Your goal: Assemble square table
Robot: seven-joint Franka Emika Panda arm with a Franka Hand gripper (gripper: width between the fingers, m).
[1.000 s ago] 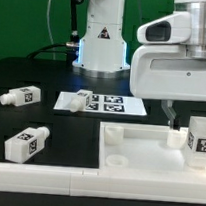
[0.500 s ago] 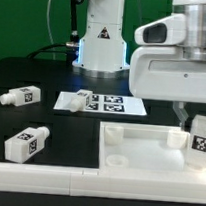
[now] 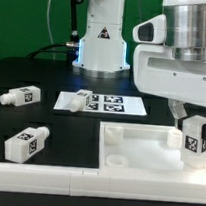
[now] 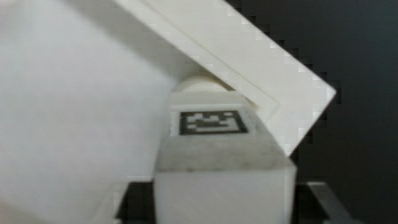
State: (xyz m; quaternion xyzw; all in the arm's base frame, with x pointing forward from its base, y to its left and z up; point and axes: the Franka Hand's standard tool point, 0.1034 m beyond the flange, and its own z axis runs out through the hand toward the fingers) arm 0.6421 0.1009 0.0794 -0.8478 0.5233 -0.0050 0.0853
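Your claw [image 3: 193, 126] has just gone from wide open to closed on the leg [image 3: 198, 137]. The wrist view shows the tagged block clamped between the dark fingers [image 4: 128, 206]. The leg now stands nearly straight where it leaned a moment ago. It sits over the square table slab [image 3: 137, 156], at the corner on the exterior view's right. I judge the grasp is made, so seating the leg in that corner socket is next. Everything looks like hard, matte white plastic. The slab is flat with a raised rim and round sockets, and the leg is short and blocky. Three spare legs [image 3: 23, 96] lie well apart on the black surface [image 3: 64, 126], near the marker board [image 3: 101, 103].
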